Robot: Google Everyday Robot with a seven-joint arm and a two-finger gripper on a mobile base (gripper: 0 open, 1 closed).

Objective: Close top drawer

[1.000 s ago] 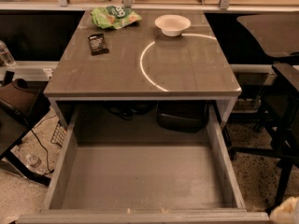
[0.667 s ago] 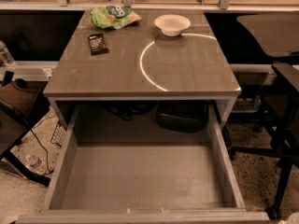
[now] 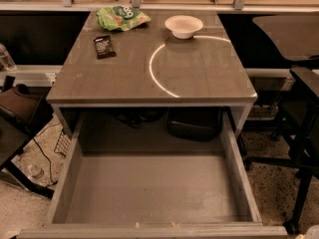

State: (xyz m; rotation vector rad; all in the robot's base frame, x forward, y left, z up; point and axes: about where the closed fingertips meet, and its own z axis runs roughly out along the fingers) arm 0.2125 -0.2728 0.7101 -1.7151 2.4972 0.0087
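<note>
Grey desk (image 3: pixel 199 78) fills the middle of the shot, with a white bowl (image 3: pixel 183 26), a green snack bag (image 3: pixel 122 17) and a small dark packet (image 3: pixel 104 46) up at its far end. The top drawer (image 3: pixel 149 193) is pulled way out under the desk's near edge, its deep box open to the camera. The gripper's out of shot, but it's shut, and I can't tell if it's got anything.
</note>
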